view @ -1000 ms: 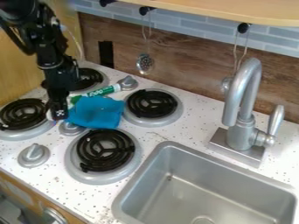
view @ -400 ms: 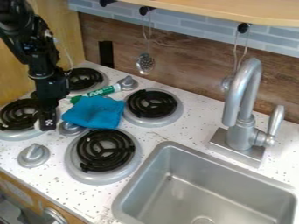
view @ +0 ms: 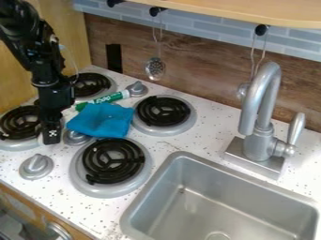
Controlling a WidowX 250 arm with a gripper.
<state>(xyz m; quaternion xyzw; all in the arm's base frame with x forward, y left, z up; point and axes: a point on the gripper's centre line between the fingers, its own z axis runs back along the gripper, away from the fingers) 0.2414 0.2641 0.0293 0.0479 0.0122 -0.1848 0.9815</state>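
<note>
The black gripper (view: 51,136) is held low at the right edge of the left burner (view: 17,123), pointed downward. How far it is opened, and whether anything is gripped, cannot be told. A crumpled blue cloth (view: 100,120) is seen just to its right, apart from it. A green and white marker (view: 110,98) is laid beyond the cloth, to the right of the gripper and farther back. Close beside the gripper, on its right, a silver knob (view: 76,137) is partly covered by the cloth; another knob (view: 35,166) is set in front of it, slightly left. The front burner (view: 113,161) is placed to its right and nearer the camera, and the sink (view: 182,157) is set well apart, farther right.
</note>
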